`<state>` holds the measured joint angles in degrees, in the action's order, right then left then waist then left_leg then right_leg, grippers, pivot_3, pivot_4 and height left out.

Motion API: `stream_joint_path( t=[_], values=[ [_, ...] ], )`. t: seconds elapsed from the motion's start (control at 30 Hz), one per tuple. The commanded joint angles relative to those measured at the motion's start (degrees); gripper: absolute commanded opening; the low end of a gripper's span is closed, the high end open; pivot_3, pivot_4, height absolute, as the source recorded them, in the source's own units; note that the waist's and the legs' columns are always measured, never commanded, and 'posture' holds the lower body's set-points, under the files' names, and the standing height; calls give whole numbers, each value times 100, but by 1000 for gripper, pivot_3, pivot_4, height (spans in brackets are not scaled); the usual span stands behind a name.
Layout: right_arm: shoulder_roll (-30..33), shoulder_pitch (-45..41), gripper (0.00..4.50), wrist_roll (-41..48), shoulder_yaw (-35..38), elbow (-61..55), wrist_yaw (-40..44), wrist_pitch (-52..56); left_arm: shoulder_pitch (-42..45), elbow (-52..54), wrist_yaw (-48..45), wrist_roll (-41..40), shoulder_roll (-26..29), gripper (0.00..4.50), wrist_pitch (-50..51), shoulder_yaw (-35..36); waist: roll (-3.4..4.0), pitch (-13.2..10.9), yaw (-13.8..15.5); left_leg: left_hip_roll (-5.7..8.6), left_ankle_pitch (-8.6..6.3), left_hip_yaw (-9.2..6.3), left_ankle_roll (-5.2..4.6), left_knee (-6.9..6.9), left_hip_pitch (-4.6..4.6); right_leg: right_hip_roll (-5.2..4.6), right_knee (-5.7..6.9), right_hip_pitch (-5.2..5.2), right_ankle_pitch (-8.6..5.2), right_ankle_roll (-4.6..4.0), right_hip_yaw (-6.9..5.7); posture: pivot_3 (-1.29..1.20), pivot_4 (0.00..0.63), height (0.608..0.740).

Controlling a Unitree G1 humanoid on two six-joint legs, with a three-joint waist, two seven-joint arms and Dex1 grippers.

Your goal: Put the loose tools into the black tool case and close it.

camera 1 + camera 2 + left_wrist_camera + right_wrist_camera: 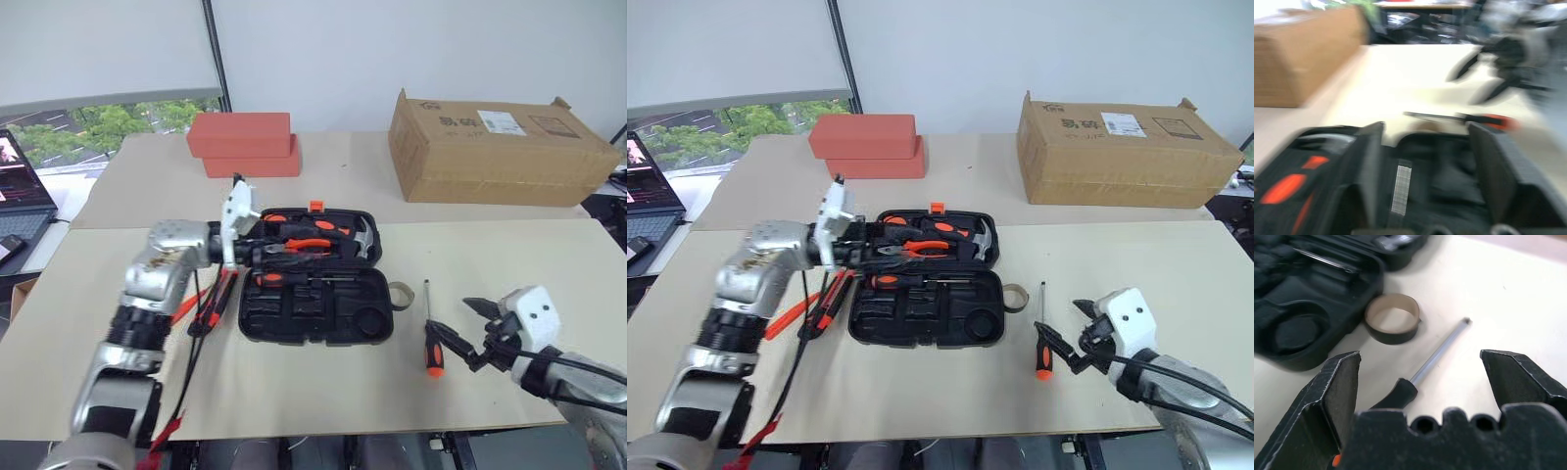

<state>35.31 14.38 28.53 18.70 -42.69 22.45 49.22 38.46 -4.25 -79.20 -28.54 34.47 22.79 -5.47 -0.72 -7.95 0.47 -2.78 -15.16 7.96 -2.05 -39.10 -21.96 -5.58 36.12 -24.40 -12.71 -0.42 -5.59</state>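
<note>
The black tool case (pixel 313 311) lies open in the middle of the table, with an orange-handled screwdriver (pixel 271 279) in a slot of its near half. My left gripper (pixel 257 252) hovers over the case's left end, fingers (pixel 1371 161) open with nothing between them. To the right of the case a second screwdriver (pixel 430 338) lies on the table, beside the small tape roll (pixel 400 293). My right gripper (pixel 460 331) is open just right of that screwdriver's handle. Left of the case lie an orange-black knife (pixel 223 294) and a thin orange strip (pixel 186 306), partly behind my left arm.
Pliers (pixel 306 246) and a hammer (pixel 362 238) sit in the case's far half. A cardboard box (pixel 500 147) stands at the back right, red-orange blocks (pixel 243 142) at the back left, and a laptop (pixel 20 191) at the far left. The table's front edge is close.
</note>
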Motion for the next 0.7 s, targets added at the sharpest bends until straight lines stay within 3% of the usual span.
stream_joint_path(
  t=[0.03,0.27,0.4,0.63,0.7],
  values=[
    [-368,-374,4500,334,0,-731,-912,1595,26,456,-513,-205,375,4476,311,-79,-2,-1,7,0,-13,0,-22,0,0,0,1,0,0,0,0,0,150,711],
    [-1112,-697,4500,311,-140,-926,-1579,3138,105,585,-892,175,789,4476,82,-357,-1,0,21,4,-19,-17,-33,0,-10,10,-2,-2,-1,-4,2,0,150,711],
    [-970,-599,3502,57,-380,-854,-1707,3242,161,749,-1021,178,910,4500,52,-372,-3,0,10,4,-22,-15,-38,0,-14,14,-6,-6,-1,-3,7,0,150,711],
    [-768,-822,1079,-136,-355,-674,-1574,3125,134,939,-1004,157,1044,4500,84,-353,-4,1,7,4,-23,-14,-39,1,-11,16,-7,-3,-4,1,9,0,150,711],
    [-955,-961,975,-154,-149,-541,-1600,3157,119,1026,-947,118,1049,4500,161,-342,-6,1,2,4,-23,-14,-39,1,-10,18,-7,-3,-4,1,12,0,150,711]
  ],
)
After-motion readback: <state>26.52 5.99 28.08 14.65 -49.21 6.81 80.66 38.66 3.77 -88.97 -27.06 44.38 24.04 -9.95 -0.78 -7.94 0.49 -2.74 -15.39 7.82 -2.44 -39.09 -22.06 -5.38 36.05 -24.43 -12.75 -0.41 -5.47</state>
